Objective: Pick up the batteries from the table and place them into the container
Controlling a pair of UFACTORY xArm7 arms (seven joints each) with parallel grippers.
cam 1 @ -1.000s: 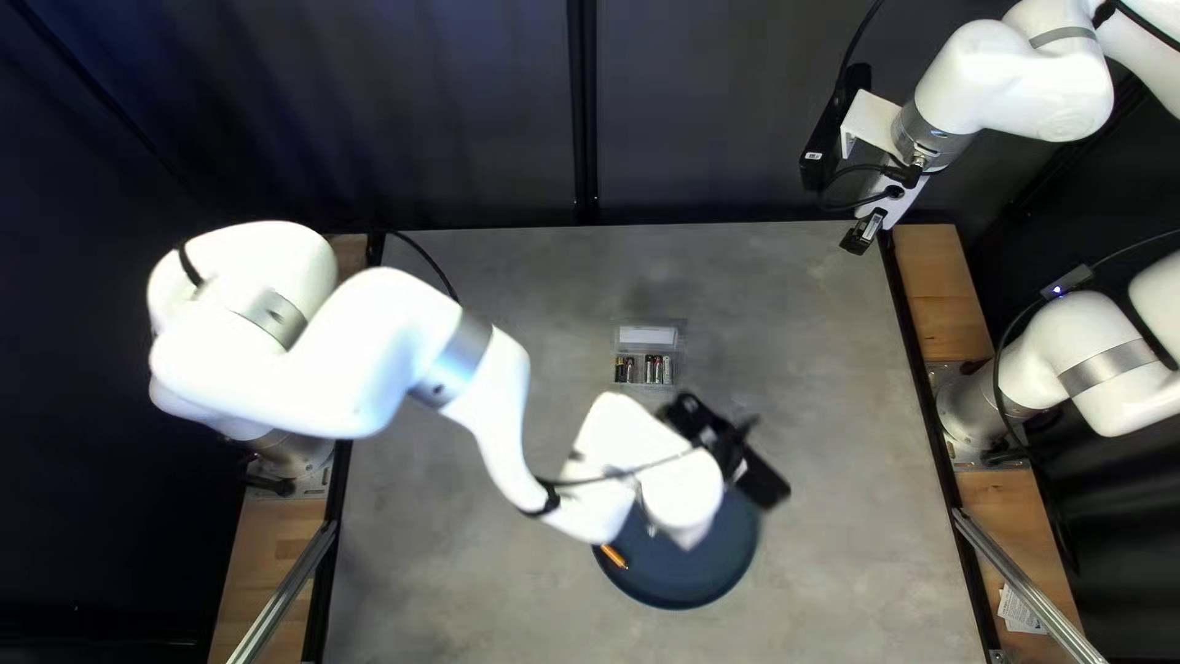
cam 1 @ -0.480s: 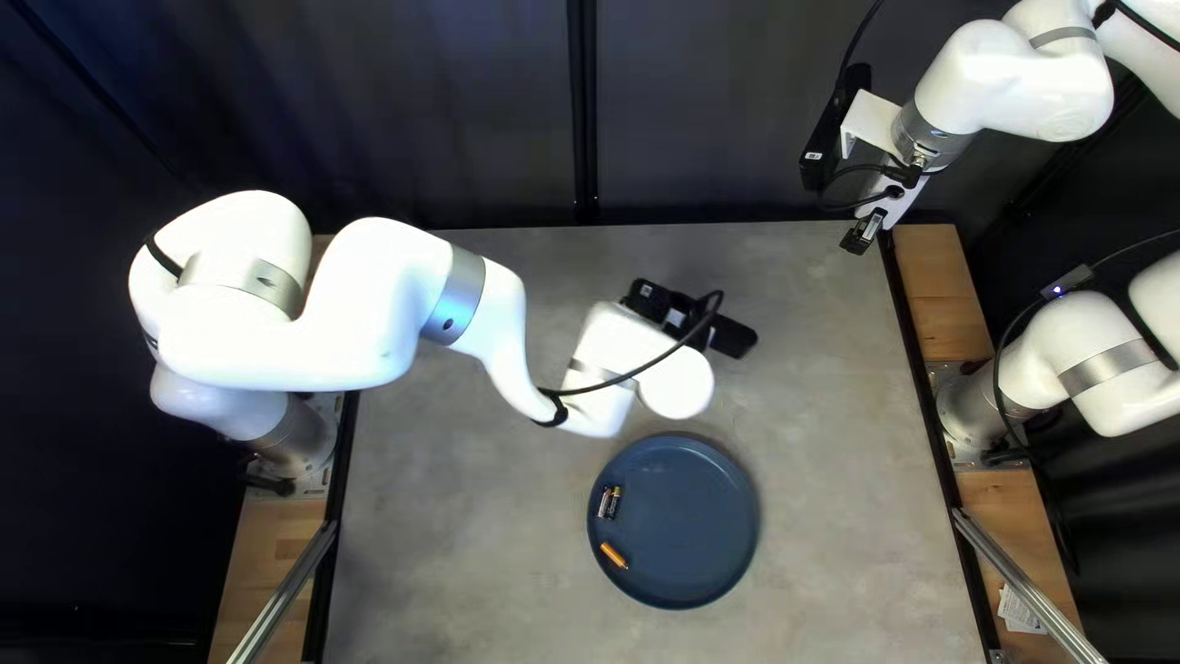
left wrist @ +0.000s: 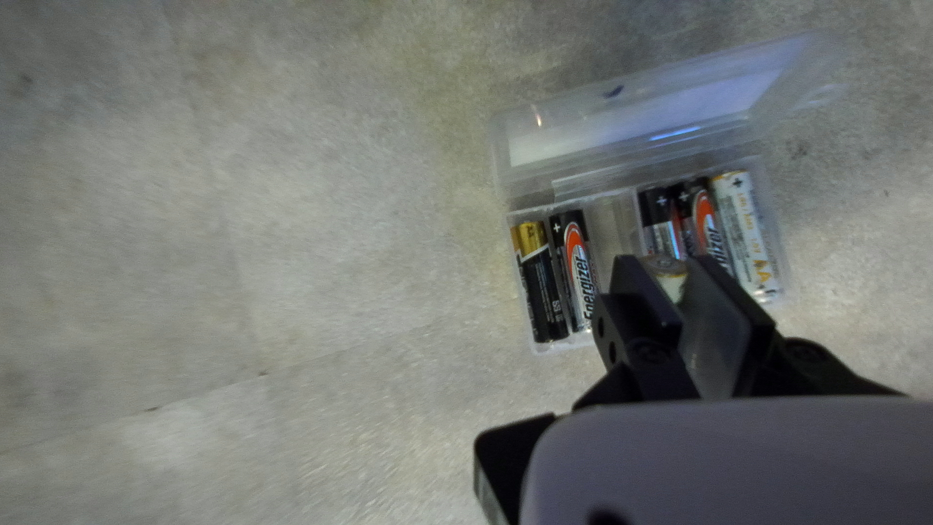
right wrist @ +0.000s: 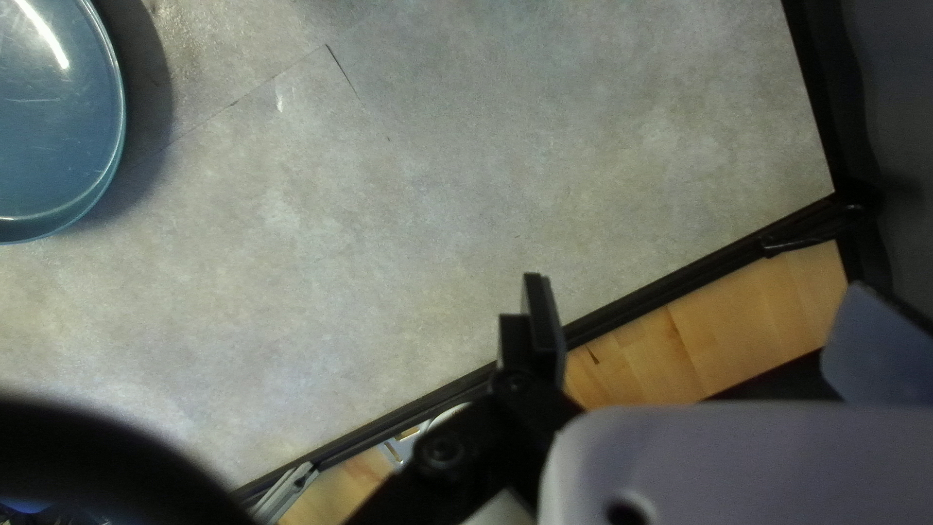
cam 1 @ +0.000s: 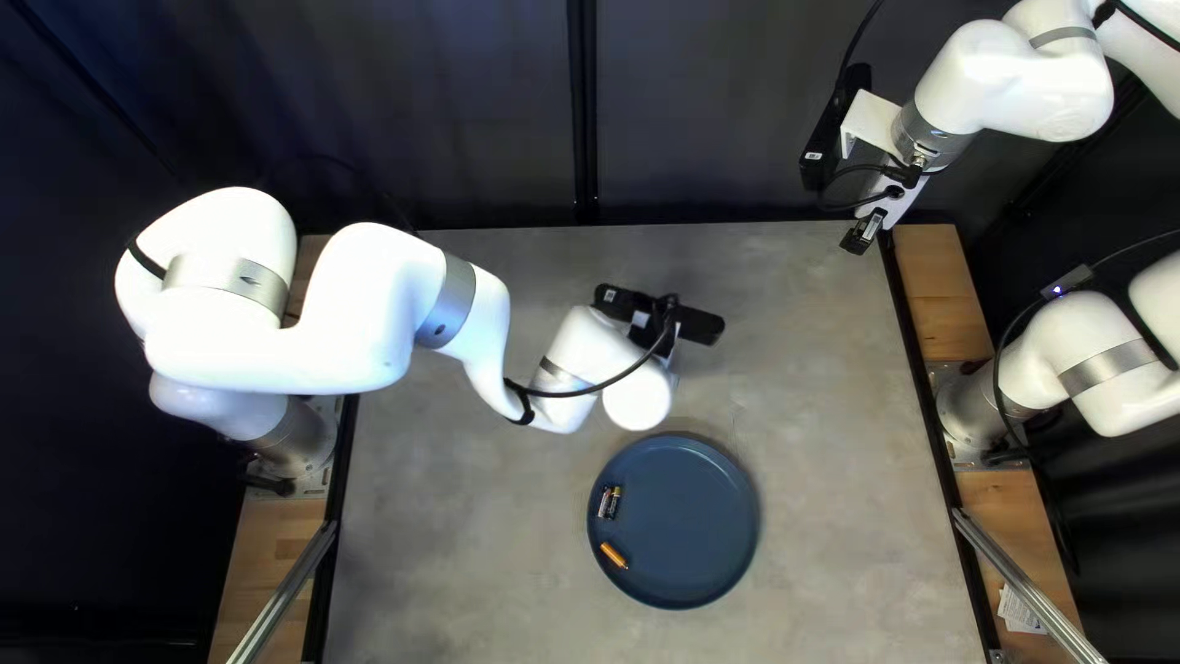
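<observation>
Left end effector [left wrist: 667, 275] moved battery [left wrist: 666, 283] to container [left wrist: 656, 124].

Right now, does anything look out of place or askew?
Nothing spilled or damaged. The clear battery case lies open, five batteries seated, one middle slot empty; the left gripper holds a battery over it. On the blue plate, an orange battery lies skewed to a pair.

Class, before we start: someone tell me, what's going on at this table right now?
The left gripper is shut on a battery, held over a clear container that already has five batteries lined up in it, with a gap in the middle. A few more batteries lie on the blue plate, not yet moved. The right gripper hangs open and idle over the far right corner of the table.
</observation>
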